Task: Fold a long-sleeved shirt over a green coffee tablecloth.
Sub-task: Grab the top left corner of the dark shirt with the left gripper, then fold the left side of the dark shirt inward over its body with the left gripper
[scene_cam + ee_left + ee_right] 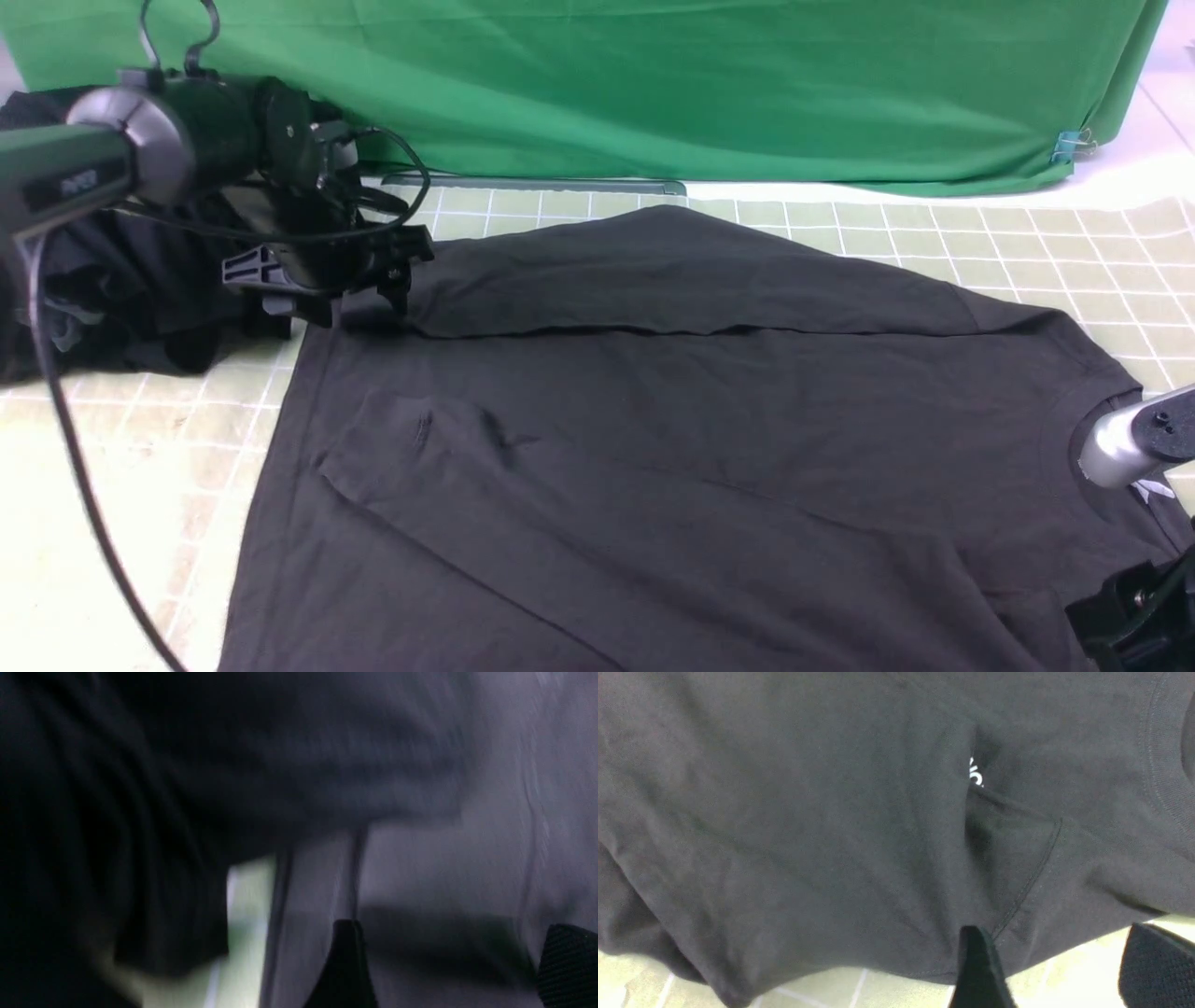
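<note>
The long-sleeved shirt [700,420] lies spread on the green coffee tablecloth [1027,243], with the left claw [455,970] and right claw [1064,970] both open and empty over its edges, so a shallow pinch might lift one layer and spoil the fold.

My front view is evenly lit and fairly sharp, but glare washes the green coffee tablecloth [93,523] pale at its near left corner. Left wrist view: dim, smeared by motion blur. Right wrist view: brighter, with the long-sleeved shirt [784,812] slightly soft.
</note>
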Controlling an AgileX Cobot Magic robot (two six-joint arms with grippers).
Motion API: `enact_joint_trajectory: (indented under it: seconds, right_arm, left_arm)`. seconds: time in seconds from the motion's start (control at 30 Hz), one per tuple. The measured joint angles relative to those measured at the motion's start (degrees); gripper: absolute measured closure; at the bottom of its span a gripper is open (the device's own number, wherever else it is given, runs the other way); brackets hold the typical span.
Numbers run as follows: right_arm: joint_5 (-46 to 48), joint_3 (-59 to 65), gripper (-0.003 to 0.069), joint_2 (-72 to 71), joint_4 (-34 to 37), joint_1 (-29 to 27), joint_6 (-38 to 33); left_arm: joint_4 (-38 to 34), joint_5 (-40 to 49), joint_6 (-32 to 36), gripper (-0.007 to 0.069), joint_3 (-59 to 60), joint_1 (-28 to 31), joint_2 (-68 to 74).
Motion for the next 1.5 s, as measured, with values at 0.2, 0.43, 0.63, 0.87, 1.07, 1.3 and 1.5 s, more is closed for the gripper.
enact_joint_trajectory:
  seconds: [0.2,0.43,0.63,0.87,1.07,1.3,1.5]
  right_arm:
    - [0.0,0.0,0.0270,0.0,0.0,0.0,-0.2]
    - [-0.1,0.0,0.0270,0.0,0.0,0.0,-0.3]
    - [-0.1,0.0,0.0270,0.0,0.0,0.0,-0.3]
    - [-0.3,0.0,0.0270,0.0,0.0,0.0,-0.3]
    - [-1.9,0.0,0.0270,0.0,0.0,0.0,-0.3]
    - [-2.6,0.0,0.0270,0.0,0.0,0.0,-0.3]
    - [-4.1,0.0,0.0270,0.0,0.0,0.0,-0.3]
  left_arm:
    - [-1.7,0.1,0.7,0.0179,-2.5,0.2,2.6]
    - [-3.4,4.0,4.8,0.0564,-4.7,0.2,2.9]
    - [-4.3,11.8,6.7,0.0584,-8.4,0.2,2.1]
    - [-6.5,19.7,9.1,0.0584,-10.5,0.2,-3.0]
    - [-5.5,24.0,9.3,0.0584,-10.6,0.2,-4.9]
    - [-5.7,27.2,10.9,0.0584,-7.2,-0.6,-8.0]
    - [-6.4,27.3,10.3,0.0584,4.4,-0.6,-15.8]
